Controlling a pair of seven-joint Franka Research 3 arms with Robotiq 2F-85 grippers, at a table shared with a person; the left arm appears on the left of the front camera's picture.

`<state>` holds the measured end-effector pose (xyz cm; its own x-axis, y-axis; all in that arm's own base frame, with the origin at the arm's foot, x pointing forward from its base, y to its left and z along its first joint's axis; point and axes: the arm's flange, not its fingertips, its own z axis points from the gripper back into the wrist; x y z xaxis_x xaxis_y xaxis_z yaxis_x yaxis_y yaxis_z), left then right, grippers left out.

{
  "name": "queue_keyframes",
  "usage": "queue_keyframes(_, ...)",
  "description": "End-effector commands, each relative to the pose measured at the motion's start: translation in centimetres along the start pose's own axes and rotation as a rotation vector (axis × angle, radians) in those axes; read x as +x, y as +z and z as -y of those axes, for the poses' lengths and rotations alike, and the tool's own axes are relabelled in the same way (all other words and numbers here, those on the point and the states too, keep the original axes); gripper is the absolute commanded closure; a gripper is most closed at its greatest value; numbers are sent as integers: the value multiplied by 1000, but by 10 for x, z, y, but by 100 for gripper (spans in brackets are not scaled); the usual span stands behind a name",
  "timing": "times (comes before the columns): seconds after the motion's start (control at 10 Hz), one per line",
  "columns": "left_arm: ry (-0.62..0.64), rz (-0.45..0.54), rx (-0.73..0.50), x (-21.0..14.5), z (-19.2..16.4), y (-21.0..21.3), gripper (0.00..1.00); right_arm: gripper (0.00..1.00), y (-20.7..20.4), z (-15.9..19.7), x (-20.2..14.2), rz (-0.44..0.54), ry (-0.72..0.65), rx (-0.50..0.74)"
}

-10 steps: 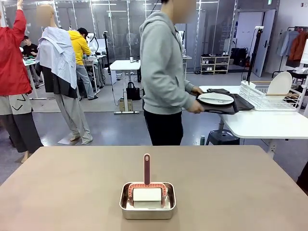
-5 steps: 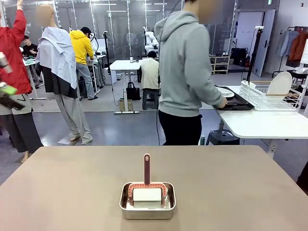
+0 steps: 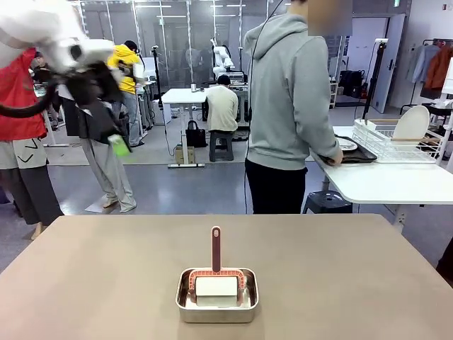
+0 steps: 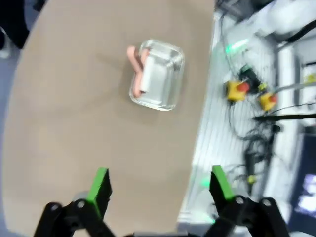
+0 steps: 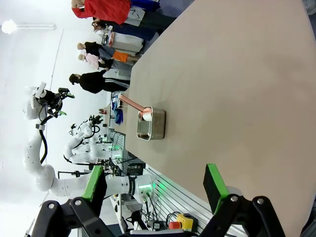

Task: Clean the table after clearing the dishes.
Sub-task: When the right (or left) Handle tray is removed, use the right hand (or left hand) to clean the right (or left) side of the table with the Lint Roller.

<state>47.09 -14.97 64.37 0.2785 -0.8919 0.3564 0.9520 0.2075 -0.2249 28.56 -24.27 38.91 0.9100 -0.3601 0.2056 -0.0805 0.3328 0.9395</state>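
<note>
Now the dishes [image 3: 347, 146] sit on a white side table [image 3: 382, 184] beside the person, off the brown tabletop [image 3: 354, 276]. A pan [image 3: 216, 306] holds a red-handled roller [image 3: 216, 248], ready for cleaning. Left hand [image 4: 160, 185] and right hand [image 5: 153, 185] hang wide open, empty.

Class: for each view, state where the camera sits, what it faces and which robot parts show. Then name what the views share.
Front: between the arms, facing across the table to the person; left arm shows, high.
Left wrist: above the table, looking down; open left gripper at bottom.
Right wrist: rolled sideways, looking along the table; open right gripper.
Shared: the steel pan in all three.
</note>
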Motion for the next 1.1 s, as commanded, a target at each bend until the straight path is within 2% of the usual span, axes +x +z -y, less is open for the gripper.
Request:
queue_keyframes(0.0,-89,-40,158,-5,10,-47,0,0,-2,-2,0,20,11,2)
queue_keyframes(0.1,-122,-52,182,1,17,-64,0,0,-2,-2,0,20,11,2)
queue_keyframes(0.2,-132,-14,201,2,20,-67,0,0,-2,-2,0,20,11,2)
queue_keyframes(0.3,-107,-74,121,30,14,-48,0,0,-2,-2,0,20,11,2)
queue_keyframes(0.9,-116,-65,136,28,14,-51,0,0,-2,-2,0,20,11,2)
queue_keyframes(1.0,-147,-99,203,61,13,-64,0,0,-2,-2,0,20,11,2)
